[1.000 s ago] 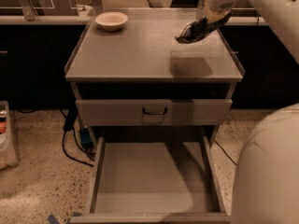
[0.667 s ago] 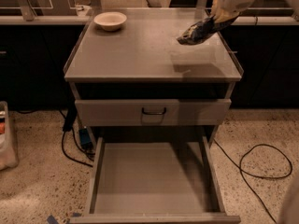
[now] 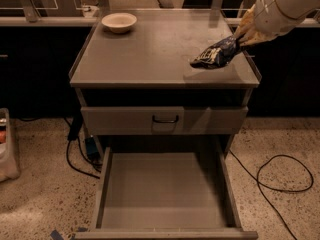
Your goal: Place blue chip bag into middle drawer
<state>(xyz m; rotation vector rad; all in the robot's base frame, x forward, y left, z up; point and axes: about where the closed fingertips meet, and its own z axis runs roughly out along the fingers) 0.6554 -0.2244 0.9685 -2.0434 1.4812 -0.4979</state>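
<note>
Lowered since the prior frame, my claw [image 3: 237, 41] pinches the blue chip bag [image 3: 214, 55] near the worktop's [image 3: 150, 54] right edge; middle drawer [image 3: 165, 194] stands open below.

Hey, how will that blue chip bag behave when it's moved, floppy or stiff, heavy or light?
Probably floppy: the blue chip bag looks crinkled and droops from the claw at the right edge of the cabinet top. Likely light, since it hangs by one end. Its foil may be slippery.
</note>
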